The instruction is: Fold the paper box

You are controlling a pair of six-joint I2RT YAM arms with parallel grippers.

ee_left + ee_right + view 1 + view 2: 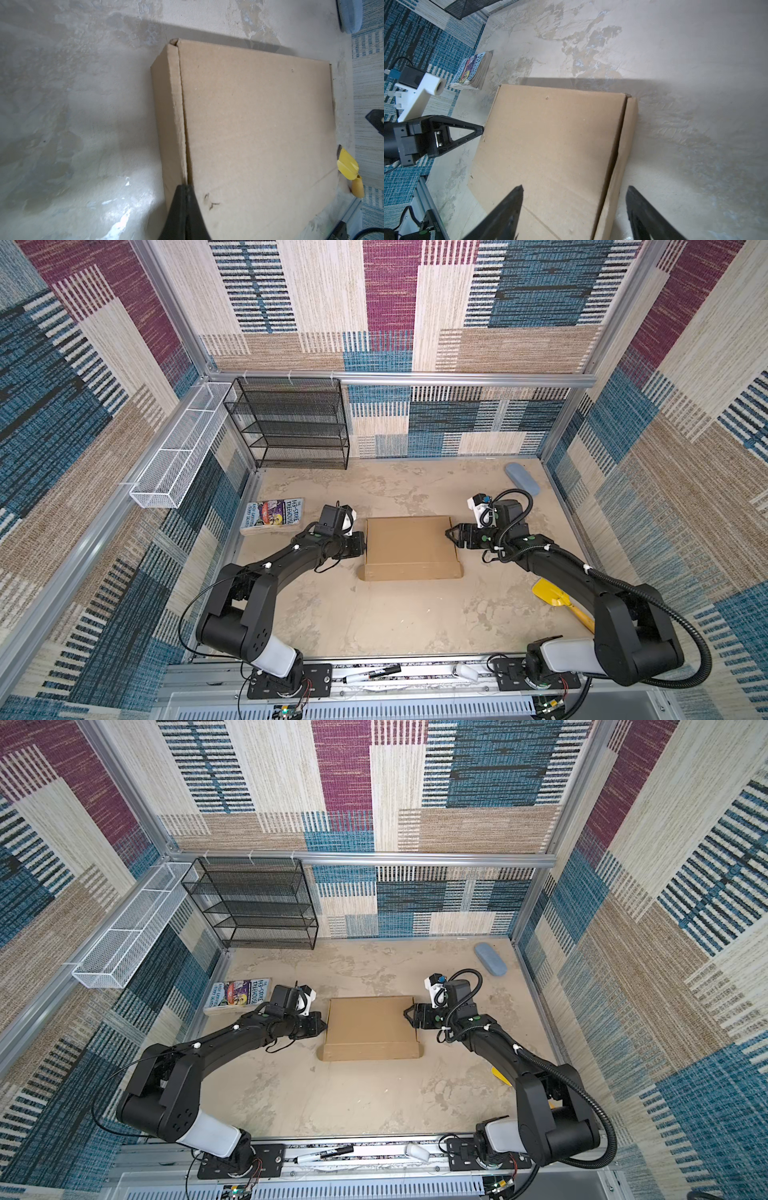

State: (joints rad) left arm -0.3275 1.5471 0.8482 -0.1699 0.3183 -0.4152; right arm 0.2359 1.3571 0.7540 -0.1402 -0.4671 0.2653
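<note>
Fingers point(180, 209) of the left gripper point(364, 548) are together, we note, tips at the left edge of the paper box point(409, 547). It lies closed in the middle of the table point(374, 622). Right gripper point(449, 534) fingers stand apart at its right edge.

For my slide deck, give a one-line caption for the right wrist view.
Right gripper open across one side wall of the closed paper box; left gripper shut at the opposite edge.
</note>
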